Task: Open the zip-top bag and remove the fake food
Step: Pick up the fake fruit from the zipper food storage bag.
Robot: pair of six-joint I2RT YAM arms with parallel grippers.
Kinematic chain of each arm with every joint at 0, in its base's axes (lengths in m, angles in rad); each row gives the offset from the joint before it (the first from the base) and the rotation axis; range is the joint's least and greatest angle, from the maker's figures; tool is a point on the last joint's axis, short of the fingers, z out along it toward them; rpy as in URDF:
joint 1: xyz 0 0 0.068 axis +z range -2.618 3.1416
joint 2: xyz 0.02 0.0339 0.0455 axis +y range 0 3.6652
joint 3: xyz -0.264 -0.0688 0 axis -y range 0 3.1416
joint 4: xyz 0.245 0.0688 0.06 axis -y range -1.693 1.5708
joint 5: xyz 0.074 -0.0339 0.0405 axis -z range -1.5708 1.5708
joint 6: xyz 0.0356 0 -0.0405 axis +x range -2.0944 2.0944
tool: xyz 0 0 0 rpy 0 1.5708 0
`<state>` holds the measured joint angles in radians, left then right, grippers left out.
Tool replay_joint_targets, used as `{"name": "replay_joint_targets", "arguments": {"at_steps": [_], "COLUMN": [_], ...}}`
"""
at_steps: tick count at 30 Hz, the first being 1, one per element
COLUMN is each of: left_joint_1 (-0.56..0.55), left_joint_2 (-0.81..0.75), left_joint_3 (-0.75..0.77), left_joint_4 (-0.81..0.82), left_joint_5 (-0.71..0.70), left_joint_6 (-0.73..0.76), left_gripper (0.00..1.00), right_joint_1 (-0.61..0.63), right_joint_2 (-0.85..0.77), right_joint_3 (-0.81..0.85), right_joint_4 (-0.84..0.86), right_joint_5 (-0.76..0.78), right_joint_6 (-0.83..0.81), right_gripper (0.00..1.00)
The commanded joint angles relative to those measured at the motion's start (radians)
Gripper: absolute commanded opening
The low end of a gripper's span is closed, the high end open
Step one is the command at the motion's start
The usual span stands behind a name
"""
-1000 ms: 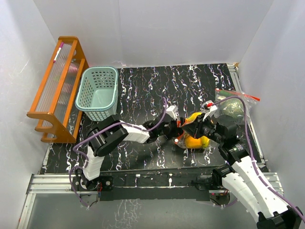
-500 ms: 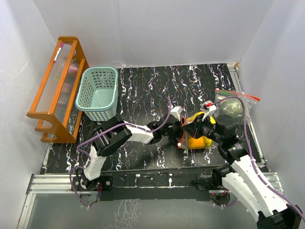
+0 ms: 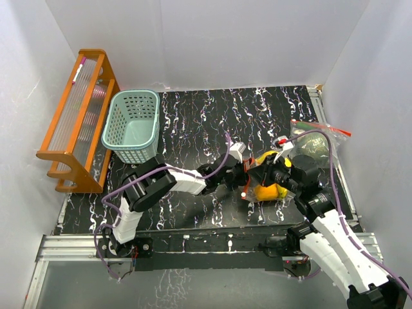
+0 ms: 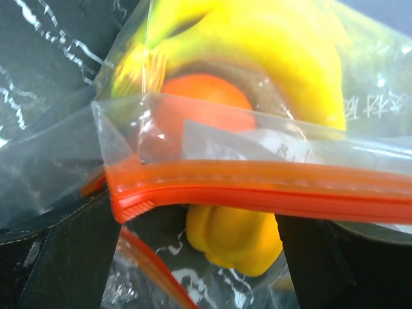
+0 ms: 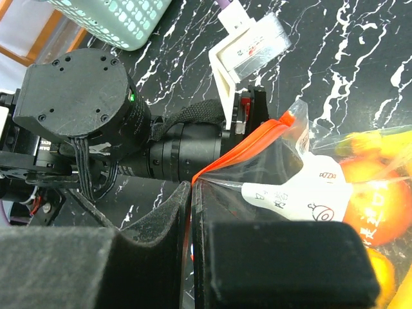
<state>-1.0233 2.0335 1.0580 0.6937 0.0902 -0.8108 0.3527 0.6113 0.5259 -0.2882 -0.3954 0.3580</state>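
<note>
Left arm (image 3: 183, 181) stretched low across the table (image 3: 193, 122), left gripper (image 3: 247, 183) spread wide at the zip-top bag (image 4: 270, 188) seal, bag edge pinched in right gripper (image 5: 192, 212), fake food (image 4: 270, 51) enclosed inside

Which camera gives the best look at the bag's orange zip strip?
The left wrist view: the zip strip runs across most of the picture, close up. The right wrist view shows only a short end of it, pinched in the right gripper. In the top view it is too small and mostly hidden.
</note>
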Motion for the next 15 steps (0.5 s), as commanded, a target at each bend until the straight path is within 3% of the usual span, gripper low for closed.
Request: {"name": "replay_joint_targets", "arguments": {"at_steps": [1,5,11,15], "left_joint_1": [-0.003,-0.001,0.030,0.034], "left_joint_2": [0.041,0.069,0.174,0.184], "left_joint_3": [0.078,0.100,0.141,0.141], "left_joint_4": [0.035,0.073,0.206,0.239], "left_joint_5": [0.022,0.028,0.147,0.146], "left_joint_6": [0.027,0.060,0.006,-0.006], "left_gripper": [0.96,0.97,0.97,0.84], "right_joint_1": [0.003,0.003,0.003,0.003], "right_joint_2": [-0.008,-0.007,-0.001,-0.011], "right_joint_3": [0.012,-0.015,-0.012,-0.017], "right_joint_4": [0.033,0.034,0.025,0.027], "right_joint_5": [-0.007,-0.046,-0.115,-0.122], "right_joint_6": [-0.026,-0.030,-0.021,-0.013], "right_gripper": [0.08,0.08,0.08,0.08]}}
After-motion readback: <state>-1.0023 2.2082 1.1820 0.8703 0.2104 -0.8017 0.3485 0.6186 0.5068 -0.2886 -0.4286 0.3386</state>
